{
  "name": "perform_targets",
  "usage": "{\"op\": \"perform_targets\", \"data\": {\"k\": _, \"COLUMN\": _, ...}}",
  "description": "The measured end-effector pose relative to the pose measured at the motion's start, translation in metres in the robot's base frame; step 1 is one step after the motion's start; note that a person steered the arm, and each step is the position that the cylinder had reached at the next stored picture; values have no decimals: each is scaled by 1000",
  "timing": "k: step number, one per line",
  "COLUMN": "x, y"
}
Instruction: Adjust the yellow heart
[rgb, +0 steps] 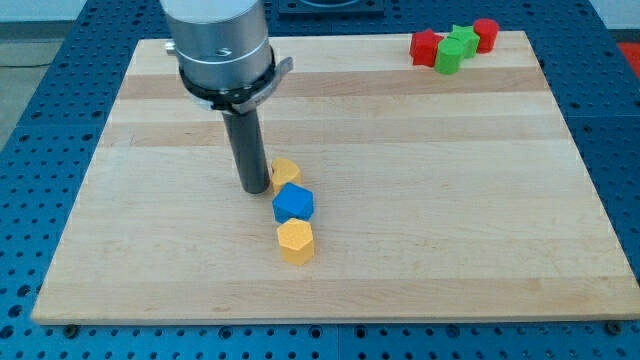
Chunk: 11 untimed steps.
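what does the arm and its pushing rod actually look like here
The arm shows as a wide, brushed silver cylinder ending in a black ring collar with a small side tab. Below hangs a straight dark grey, matte rod; my tip is its blunt lower end. No cables or markings are visible, and there is no gripper.

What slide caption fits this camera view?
My tip beside the yellow heart, above the blue block and yellow hexagon block.

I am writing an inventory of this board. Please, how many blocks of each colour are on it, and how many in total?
Yellow: 2, the yellow block beside my tip and the yellow hexagonal block.
Blue: 1, the blue block between them.
Red: 2, the red block and the red cylinder-like block.
Green: 2, the green star-like block and the green block.
Total: 7.
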<state>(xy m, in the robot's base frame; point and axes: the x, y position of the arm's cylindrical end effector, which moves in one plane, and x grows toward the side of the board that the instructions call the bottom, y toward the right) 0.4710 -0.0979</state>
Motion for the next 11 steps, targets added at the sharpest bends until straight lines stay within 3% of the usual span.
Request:
{"op": "perform_targets", "data": {"k": 3, "x": 21, "y": 4}}
{"op": "perform_targets", "data": {"k": 11, "x": 11, "y": 20}}
